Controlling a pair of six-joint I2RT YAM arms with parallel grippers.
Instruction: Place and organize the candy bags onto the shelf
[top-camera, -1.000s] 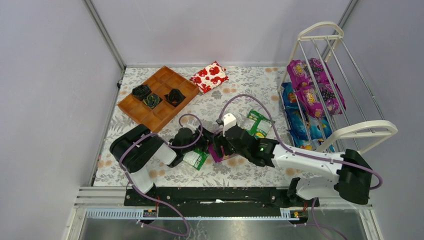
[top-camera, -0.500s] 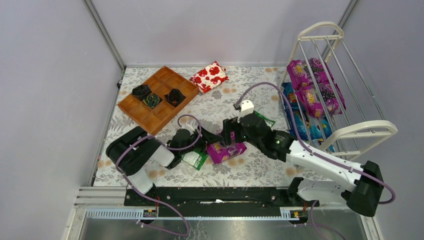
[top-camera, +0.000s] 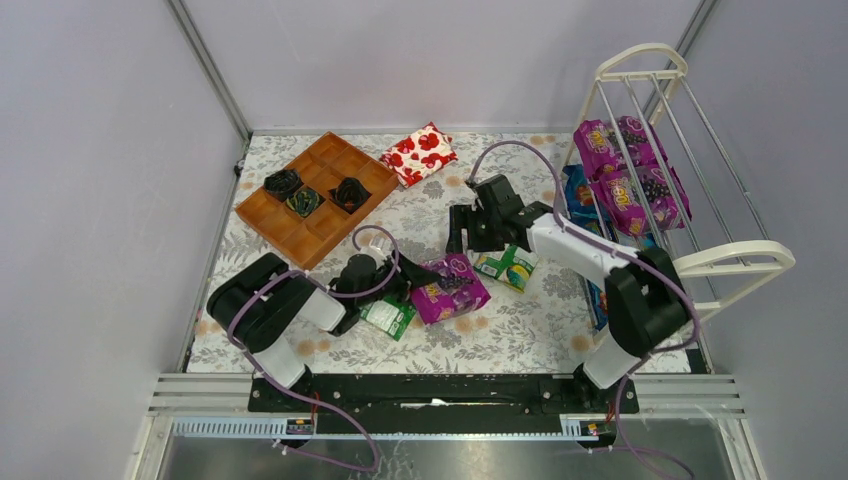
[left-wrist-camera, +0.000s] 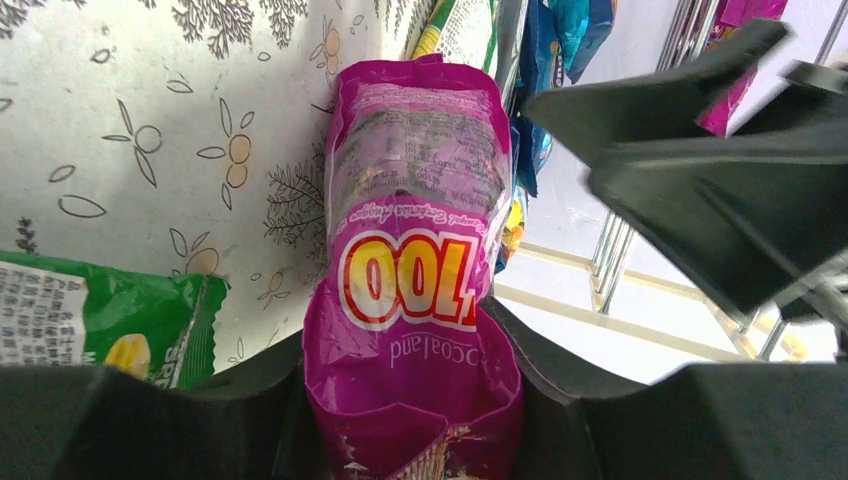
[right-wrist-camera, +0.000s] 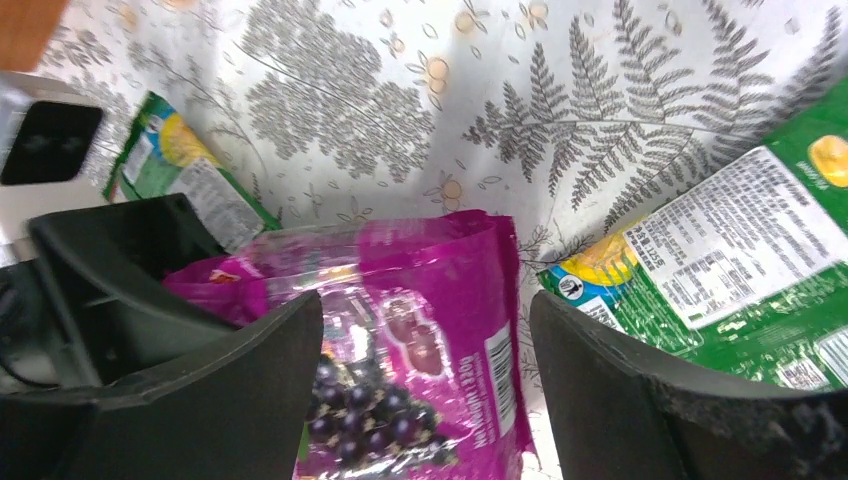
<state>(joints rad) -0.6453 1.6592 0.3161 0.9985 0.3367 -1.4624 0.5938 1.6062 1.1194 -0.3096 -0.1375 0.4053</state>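
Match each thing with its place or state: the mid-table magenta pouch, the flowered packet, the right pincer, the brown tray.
1 glossy magenta-purple candy pouch at mid-table
2 red-and-white flowered packet
3 black right pincer
4 brown compartment tray

A open, empty
B holds three dark bundles
C clamped in the black left pincer
D flat at the floral table's far end

Pairs: 1-C, 2-D, 3-A, 4-B

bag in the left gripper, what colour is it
The bag is magenta-purple with red-and-yellow lettering; clearest in the left wrist view.
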